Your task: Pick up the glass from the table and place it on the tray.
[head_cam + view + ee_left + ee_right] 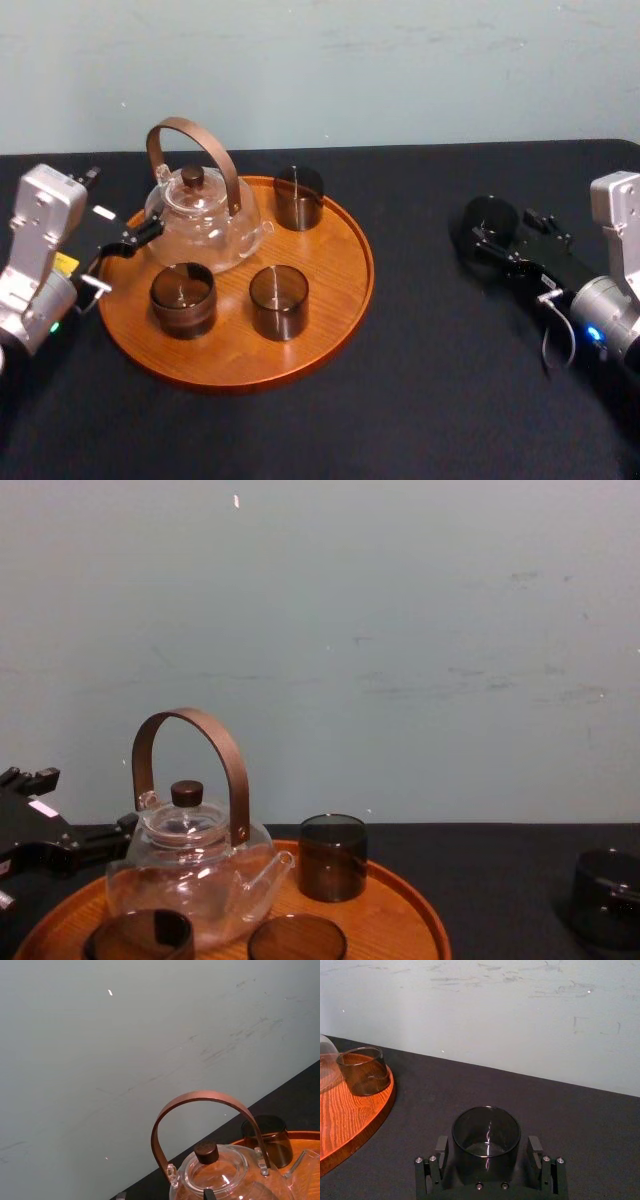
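One glass on the table, my right claw open around it

Head view: the tray [340,290] carries the teapot [203,215] and three dark tumblers: a back tumbler [299,197], a front-left tumbler [183,299] and a front-right tumbler [278,301]. The glass [492,220] stands upright on the table [430,400], well to the right of the tray. My right claw [505,235] reaches around it. My left claw [128,243] sits at the tray's left rim, just beside the teapot.

Left wrist view: the teapot's brown handle [200,1097] arches over its dark lid knob [206,1152]. One tumbler stands on the tray behind it.

Right wrist view: the glass stands between my fingers [441,1152], one on either side. A thin gap shows at each side, so my right claw is released, gripping nothing. The tray lies off to one side, apart from the glass.

Chest view: the glass stands low at the right on the table, clear of the tray's rim. The teapot and tumblers stand on the tray.
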Controlling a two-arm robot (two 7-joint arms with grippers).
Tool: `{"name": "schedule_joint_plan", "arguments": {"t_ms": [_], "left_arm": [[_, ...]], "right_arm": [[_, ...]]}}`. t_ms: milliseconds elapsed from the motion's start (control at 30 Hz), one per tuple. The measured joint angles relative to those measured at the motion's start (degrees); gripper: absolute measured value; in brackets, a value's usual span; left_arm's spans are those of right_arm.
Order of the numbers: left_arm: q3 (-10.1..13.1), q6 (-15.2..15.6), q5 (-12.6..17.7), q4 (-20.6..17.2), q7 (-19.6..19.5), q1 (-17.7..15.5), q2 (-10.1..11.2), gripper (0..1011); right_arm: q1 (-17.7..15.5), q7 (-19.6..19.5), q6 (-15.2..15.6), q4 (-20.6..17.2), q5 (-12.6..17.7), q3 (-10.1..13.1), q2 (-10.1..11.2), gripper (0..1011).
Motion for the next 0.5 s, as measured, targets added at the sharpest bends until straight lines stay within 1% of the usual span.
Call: {"name": "schedule_joint_plan", "arguments": {"t_ms": [500], "left_arm": [[0.00, 0.00, 0.00, 0.00, 0.00, 0.00, 0.00, 1001]], "right_arm": [[4.37, 1.83, -0.32, 5.66, 0.03, -1.32, -0.81, 1002]]}}
